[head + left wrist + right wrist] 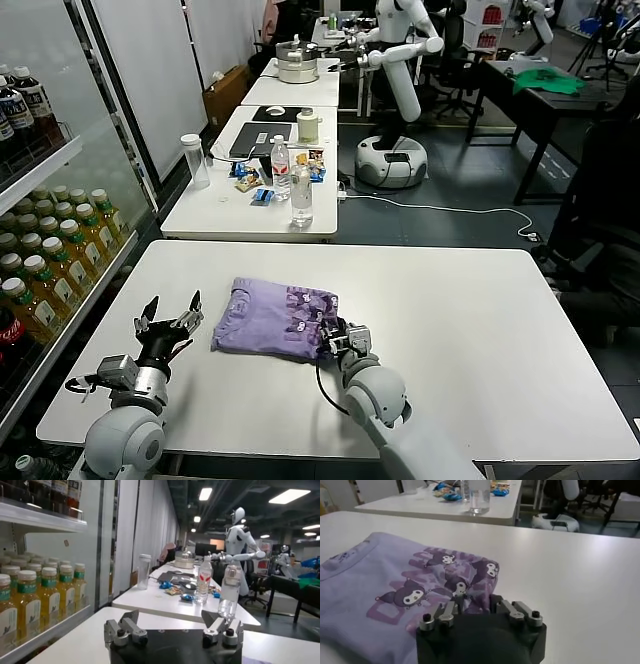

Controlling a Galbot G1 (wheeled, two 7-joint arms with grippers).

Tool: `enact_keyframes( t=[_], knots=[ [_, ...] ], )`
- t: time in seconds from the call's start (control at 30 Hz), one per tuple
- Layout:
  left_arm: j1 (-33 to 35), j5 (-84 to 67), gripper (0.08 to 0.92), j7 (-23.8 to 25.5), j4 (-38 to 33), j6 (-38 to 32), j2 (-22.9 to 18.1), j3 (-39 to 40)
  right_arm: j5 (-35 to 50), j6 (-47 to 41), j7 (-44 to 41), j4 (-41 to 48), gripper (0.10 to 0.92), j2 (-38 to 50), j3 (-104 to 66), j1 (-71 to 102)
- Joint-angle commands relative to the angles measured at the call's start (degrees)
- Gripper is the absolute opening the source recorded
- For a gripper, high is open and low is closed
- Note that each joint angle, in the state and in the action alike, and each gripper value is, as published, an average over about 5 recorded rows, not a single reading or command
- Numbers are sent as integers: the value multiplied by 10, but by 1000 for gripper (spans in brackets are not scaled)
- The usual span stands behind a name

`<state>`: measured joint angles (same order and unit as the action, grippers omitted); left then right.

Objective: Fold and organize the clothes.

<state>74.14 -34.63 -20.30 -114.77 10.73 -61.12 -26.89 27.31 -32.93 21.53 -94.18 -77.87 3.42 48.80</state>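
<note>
Both grippers low over the middle of the bench, folded lavender T-shirt (275,318) between them.

Head view: left gripper (168,325) hovers beside the shirt, jaws spread; right gripper (346,340) sits at the shirt's near right corner on the white bench (480,320). Left wrist view: jaws wide apart, bottles (30,600) shelved alongside. Right wrist view: jaws closing on the shirt's edge (dark cartoon print facing up).

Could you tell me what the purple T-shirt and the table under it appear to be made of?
T-shirt: soft knit fabric, probably cotton; matte, it creases and slumps at its folds, with a dark printed graphic. Table: hard, smooth white top, perhaps laminate; flat with a faint sheen in the right wrist view.
</note>
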Motion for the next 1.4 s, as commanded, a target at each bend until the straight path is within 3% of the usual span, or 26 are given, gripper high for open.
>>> enact_keyframes(
  t=[0.03,0.3,0.47,0.63,0.97,1.23,1.4],
  knots=[
    [3,2,823,-1,2,-4,1,-1,1,-1,-19,53,362,28,-34,-55],
    [3,7,823,0,1,-3,-1,5,-34,4,-61,82,148,61,-66,-88],
    [2,19,823,2,-3,-3,-7,12,-84,57,-85,69,133,76,-75,-90],
    [7,41,823,7,-10,-5,-14,21,-108,131,-92,-3,237,101,-104,-26],
    [29,68,823,23,-40,-7,-30,32,-124,163,-117,-228,521,121,-255,209],
    [41,84,823,35,-61,-13,-45,34,-122,185,-154,-268,754,133,-327,297],
    [57,92,823,42,-71,-16,-55,28,-122,197,-135,-277,819,130,-329,301]
  ],
)
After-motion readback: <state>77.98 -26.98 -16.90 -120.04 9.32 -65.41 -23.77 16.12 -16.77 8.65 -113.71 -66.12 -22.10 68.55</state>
